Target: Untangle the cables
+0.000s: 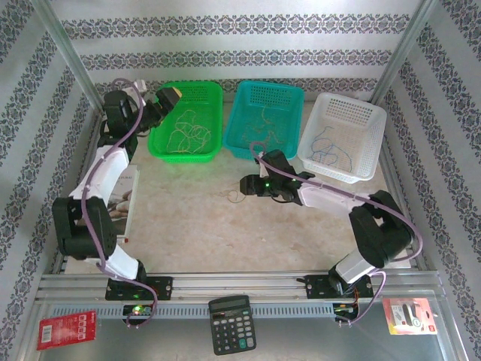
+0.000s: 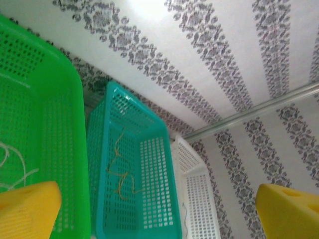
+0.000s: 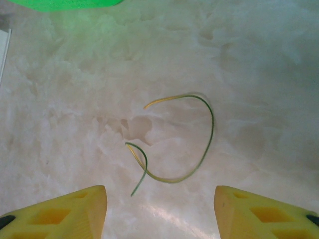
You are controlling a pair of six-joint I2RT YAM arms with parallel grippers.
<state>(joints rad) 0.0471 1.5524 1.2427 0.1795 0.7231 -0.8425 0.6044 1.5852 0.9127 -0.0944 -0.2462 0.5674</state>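
One thin yellow-green cable (image 3: 213,124) lies curled in a loop on the marble table (image 3: 259,69); from above it is a small curl (image 1: 237,197). My right gripper (image 3: 159,201) hovers open just short of it, its fingers either side and nothing between them, at mid-table (image 1: 244,185). My left gripper (image 1: 170,96) is raised open and empty over the green basket (image 1: 161,143), which holds pale cables (image 1: 188,137). The teal basket (image 2: 149,164) holds yellowish cables (image 2: 119,174). Blue cables (image 1: 331,147) lie in the white basket (image 1: 376,120).
The three baskets stand in a row along the back wall. A white booklet (image 1: 128,197) lies by the left arm. A calculator (image 1: 231,323) and two red packets (image 1: 68,329) (image 1: 409,314) sit in front of the arm bases.
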